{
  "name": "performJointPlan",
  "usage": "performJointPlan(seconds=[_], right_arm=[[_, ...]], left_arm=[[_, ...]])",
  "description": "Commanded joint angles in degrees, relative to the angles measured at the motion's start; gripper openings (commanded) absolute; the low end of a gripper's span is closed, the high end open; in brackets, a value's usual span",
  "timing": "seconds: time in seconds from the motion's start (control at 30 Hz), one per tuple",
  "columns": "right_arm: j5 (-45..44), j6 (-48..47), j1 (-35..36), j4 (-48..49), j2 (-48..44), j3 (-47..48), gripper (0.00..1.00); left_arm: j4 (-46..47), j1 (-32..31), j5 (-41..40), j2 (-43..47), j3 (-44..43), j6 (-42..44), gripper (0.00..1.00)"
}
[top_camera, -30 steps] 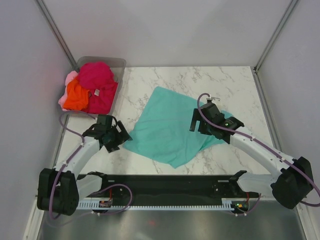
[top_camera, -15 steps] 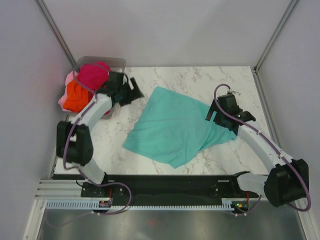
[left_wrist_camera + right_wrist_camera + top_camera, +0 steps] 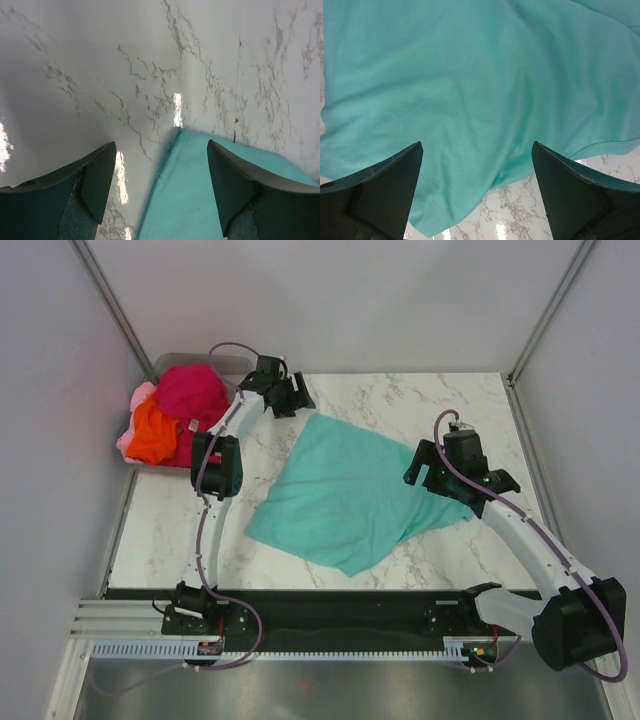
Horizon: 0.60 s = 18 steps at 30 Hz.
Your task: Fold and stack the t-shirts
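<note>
Teal t-shirt (image 3: 350,490) spread flat, table (image 3: 450,400) centre. Left gripper (image 3: 160,145), jaws apart, over its 12 o'clock corner. Right gripper (image 3: 477,144), jaws apart, over its 3 o'clock side. Orange shirt (image 3: 155,432), magenta shirt (image 3: 190,390), pink shirt (image 3: 140,397) heaped in bin (image 3: 235,365), 10 o'clock.

Teal t-shirt (image 3: 345,490) spread flat, others (image 3: 175,420) heaped in bin

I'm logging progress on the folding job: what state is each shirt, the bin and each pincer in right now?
teal t-shirt: spread loosely on the table, wrinkled.
bin: upright, heaped full.
magenta t-shirt: crumpled atop the heap.
orange t-shirt: crumpled in the heap.
pink t-shirt: crumpled, spilling over the bin's left side.
left pincer: open, empty, over the teal corner.
right pincer: open, empty, over the teal cloth.
</note>
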<state>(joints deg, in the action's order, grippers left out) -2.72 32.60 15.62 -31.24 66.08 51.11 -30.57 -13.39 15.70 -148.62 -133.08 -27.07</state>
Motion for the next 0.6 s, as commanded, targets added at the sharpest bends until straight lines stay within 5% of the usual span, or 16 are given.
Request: performJointPlan(seconds=[0.0, 0.47, 0.57], right_arm=[[1.84, -1.84, -0.15, -0.13, -3.41, -0.66, 0.98], [-0.44, -2.54, -0.15, -3.20, -5.35, -2.16, 0.98], [-2.28, -1.93, -0.15, -4.17, -7.11, -3.12, 0.98]], left_arm=[[-1.25, -1.37, 3.20, -2.46, -5.88, 1.93, 0.80], [-0.99, -4.28, -1.03, -3.69, -4.89, 3.60, 0.61], [-1.07, -4.45, -0.50, -4.49, -7.02, 4.13, 0.25]])
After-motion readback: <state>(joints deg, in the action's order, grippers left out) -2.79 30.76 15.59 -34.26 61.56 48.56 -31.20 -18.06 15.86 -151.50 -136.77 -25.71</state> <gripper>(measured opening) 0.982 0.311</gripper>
